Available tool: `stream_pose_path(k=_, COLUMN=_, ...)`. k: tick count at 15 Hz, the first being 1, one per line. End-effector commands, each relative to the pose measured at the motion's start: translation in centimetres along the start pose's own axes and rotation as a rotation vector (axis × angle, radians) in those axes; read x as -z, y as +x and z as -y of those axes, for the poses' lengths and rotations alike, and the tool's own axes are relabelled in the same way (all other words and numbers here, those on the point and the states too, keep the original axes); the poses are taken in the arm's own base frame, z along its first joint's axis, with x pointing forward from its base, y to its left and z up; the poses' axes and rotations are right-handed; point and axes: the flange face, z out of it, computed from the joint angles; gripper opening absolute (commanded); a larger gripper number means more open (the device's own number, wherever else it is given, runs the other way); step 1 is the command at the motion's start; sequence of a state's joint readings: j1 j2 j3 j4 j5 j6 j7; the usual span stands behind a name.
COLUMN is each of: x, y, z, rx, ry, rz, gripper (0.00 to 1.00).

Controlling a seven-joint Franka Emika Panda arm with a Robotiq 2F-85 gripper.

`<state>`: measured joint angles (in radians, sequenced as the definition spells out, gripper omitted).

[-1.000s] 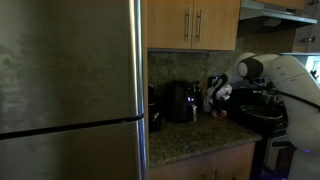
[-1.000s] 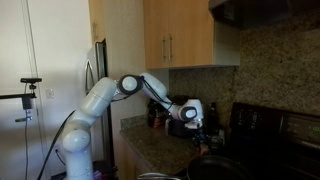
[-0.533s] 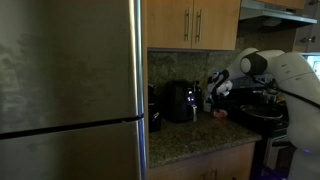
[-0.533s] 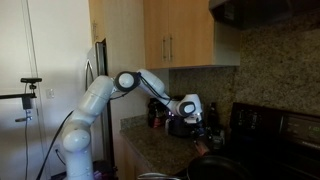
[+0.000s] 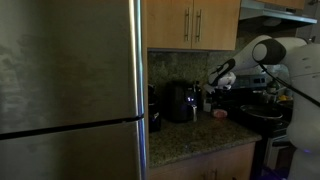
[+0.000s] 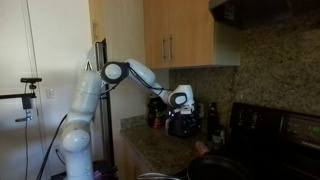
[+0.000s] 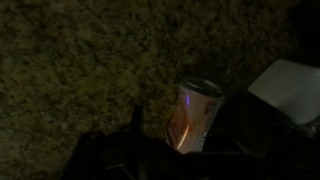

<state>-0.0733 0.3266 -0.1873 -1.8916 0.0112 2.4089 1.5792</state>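
Observation:
An orange and silver can (image 7: 195,113) lies on its side on the speckled granite counter (image 7: 70,70). In an exterior view it is the small orange thing (image 5: 218,114) on the worktop. My gripper (image 7: 190,145) hangs above it, open, with dark fingers (image 7: 137,128) well above the can and not touching it. In both exterior views the gripper (image 5: 215,78) (image 6: 182,98) is raised off the counter, near the black appliance (image 5: 181,101). The room is dim and the fingertips are hard to make out.
A steel fridge (image 5: 70,90) fills one side. A black appliance (image 6: 182,123) and dark bottles stand against the stone backsplash. A stove with a dark pan (image 5: 262,112) is beside the counter. Wooden cabinets (image 5: 195,22) hang overhead. A white object (image 7: 290,90) lies near the can.
The jaws have opened and let go of the can, which stays on the counter. The gripper has risen and pulled back from it.

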Motion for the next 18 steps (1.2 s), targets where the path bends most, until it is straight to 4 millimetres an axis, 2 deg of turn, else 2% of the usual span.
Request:
stream_pose_path(k=1, x=3.3, y=0.5, z=-4.3, rx=0.184, ry=-0.031, rz=0.077, gripper=1.0)
stream_pose_path(k=3, x=4.3, y=1.6, z=-5.3, rx=0.267, ry=-0.063, rz=0.083, gripper=1.0)
stream_pose_path(k=4, x=3.3, y=0.5, z=-3.3, rx=0.202, ry=-0.039, rz=0.054, gripper=1.0)
stream_pose_path(k=6, x=4.3, y=1.3, z=-4.3, rx=0.241, ry=-0.052, rz=0.062, gripper=1.0)
stream_pose_path(k=9, x=4.4, y=1.5, z=-4.7, rx=0.251, ry=-0.056, rz=0.065, gripper=1.0)
stream_pose_path(k=12, x=4.4, y=-1.7, z=-6.2, rx=0.424, ry=-0.064, rz=0.153, gripper=1.0)
stream_pose_path(k=15, x=6.4, y=-4.5, z=-7.4, rx=0.568, ry=-0.025, rz=0.224, gripper=1.0)
stream_pose_path(k=18, x=7.6, y=-8.4, z=-9.1, rx=0.715, ry=0.012, rz=0.293, gripper=1.0)
